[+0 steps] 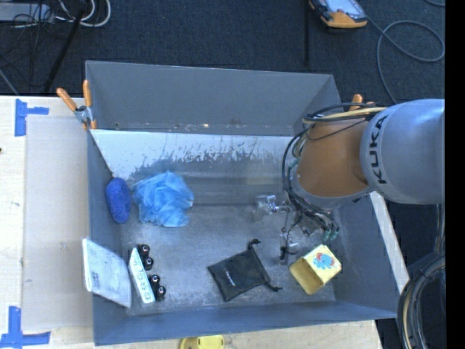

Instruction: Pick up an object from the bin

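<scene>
Hovering at the right of the grey metal bin [218,100], the gripper [288,231] hangs just left of a small yellow cardboard box [315,268] in the near right corner; whether it is open or closed cannot be told.

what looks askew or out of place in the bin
Nothing looks spilled or damaged. The yellow box sits tilted at the lower right, beside the gripper, and the flat white packet leans against the left wall of the bin.
</scene>
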